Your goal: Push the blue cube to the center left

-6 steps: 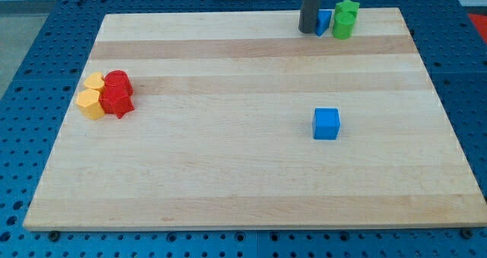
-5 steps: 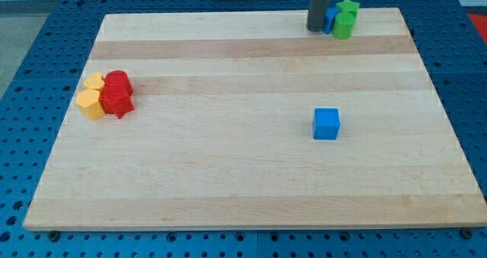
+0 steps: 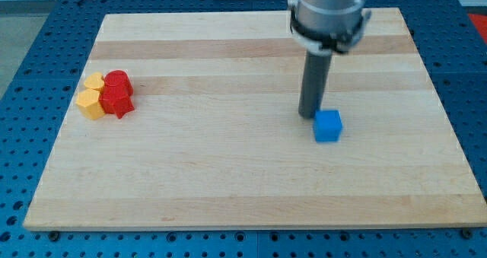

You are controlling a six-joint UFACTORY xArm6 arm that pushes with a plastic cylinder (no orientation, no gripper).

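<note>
Arm entering from the view's top, rod upright, my tip (image 3: 308, 116) apparently on the board

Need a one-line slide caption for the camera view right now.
My tip sits just left of the blue cube, with red and yellow blocks clustered at the board's left.

The arm enters from the upper right of centre as a wide grey metal cylinder with a darker ring around its lower edge. Below it hangs a straight dark grey rod, ending in my tip (image 3: 308, 116), which looks flat.
</note>
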